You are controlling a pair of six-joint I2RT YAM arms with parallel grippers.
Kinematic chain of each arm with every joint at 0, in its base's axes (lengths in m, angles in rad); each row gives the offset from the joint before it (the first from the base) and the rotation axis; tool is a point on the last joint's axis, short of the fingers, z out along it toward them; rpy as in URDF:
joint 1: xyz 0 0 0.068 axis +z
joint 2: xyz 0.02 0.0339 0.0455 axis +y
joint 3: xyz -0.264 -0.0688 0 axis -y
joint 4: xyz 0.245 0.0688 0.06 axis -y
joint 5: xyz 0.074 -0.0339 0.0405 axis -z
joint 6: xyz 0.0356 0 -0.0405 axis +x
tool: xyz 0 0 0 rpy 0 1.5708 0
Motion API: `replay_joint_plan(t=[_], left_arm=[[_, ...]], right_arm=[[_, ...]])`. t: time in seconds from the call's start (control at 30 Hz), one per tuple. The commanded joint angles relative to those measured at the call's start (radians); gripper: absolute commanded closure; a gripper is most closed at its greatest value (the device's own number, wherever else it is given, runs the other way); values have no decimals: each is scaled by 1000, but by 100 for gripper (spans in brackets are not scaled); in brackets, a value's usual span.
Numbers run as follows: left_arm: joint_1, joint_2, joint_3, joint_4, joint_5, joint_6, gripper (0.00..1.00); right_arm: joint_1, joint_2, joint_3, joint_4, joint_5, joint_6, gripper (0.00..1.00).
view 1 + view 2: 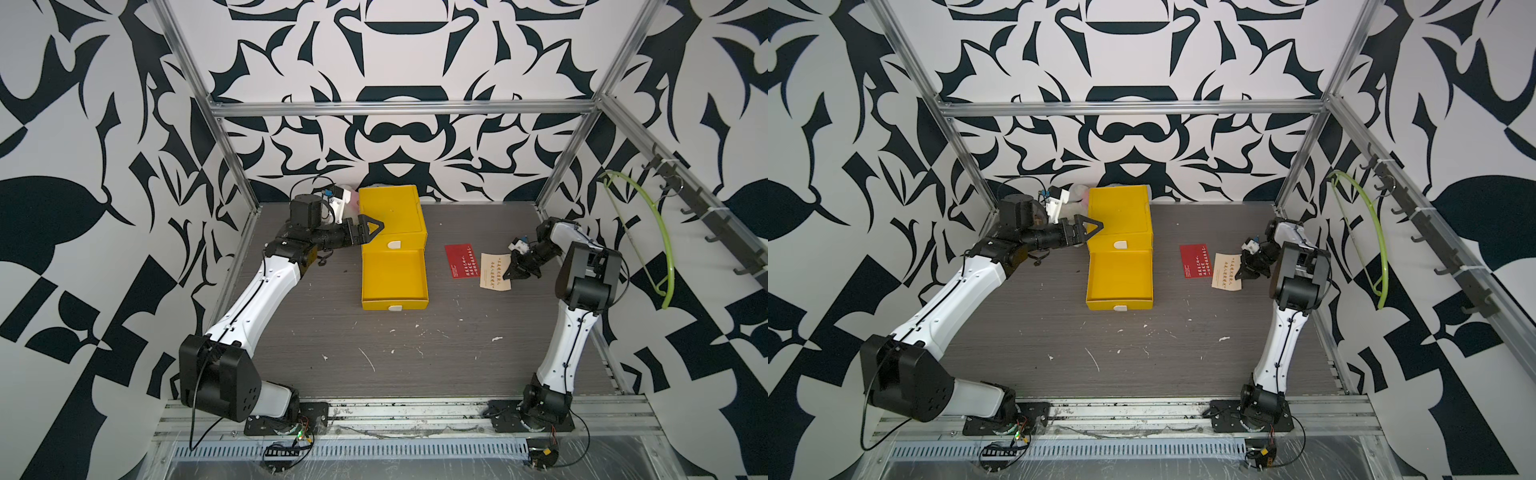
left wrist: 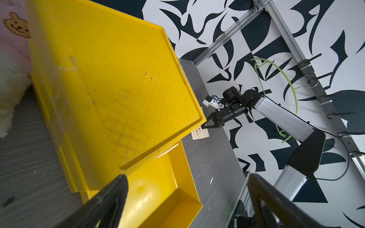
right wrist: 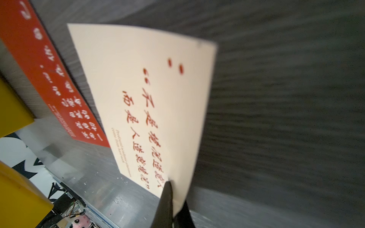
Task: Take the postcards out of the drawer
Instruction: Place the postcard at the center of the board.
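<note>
right gripper (image 1: 510,275): pinching cream card (image 1: 491,272) edge, right of centre
left gripper (image 1: 371,229): spread wide, holding nothing, by yellow box (image 1: 390,208)
red card (image 1: 458,260): on counter (image 1: 415,365), left of cream card
blurry: red card's writing

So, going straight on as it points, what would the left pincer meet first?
Probably the yellow drawer box: the open left pincer points across its top. Depth is unclear; it could pass just above.

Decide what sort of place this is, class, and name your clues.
Most likely a robot test cell, not a home: left arm and right arm mounted along a scuffed tabletop, an aluminium frame around it, patterned backdrop walls.
</note>
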Motion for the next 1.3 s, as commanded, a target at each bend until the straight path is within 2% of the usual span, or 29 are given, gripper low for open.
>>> replay_joint_plan(t=[0.0,0.17,0.4,0.47,0.5,0.53,0.63,0.73,0.9,1.03,1.13,1.27], left_arm=[[4,20,5,24,30,-4,0],[4,25,0,25,33,-9,0],[4,34,2,24,30,-13,0],[4,37,5,24,35,-16,1],[4,38,6,24,35,-16,0],[4,38,6,24,35,-17,0],[4,36,3,22,30,-15,1],[4,37,3,21,26,-14,0],[4,36,6,19,27,-16,0],[4,27,6,16,3,-17,0],[6,20,5,16,-47,-26,0],[7,0,3,10,-152,-40,1]], right_arm=[[3,20,112,-34,139,15,100],[16,134,281,-128,186,0,100],[55,236,419,-198,276,-26,96],[64,244,437,-197,281,-29,90],[69,245,446,-200,287,-27,83],[71,245,455,-203,297,-23,71],[71,220,453,-196,314,-22,58],[69,177,443,-176,334,-17,52],[69,91,443,-162,384,19,51],[69,-21,383,-104,319,77,52],[78,-92,280,-28,159,131,52],[118,-196,101,124,21,188,52]])
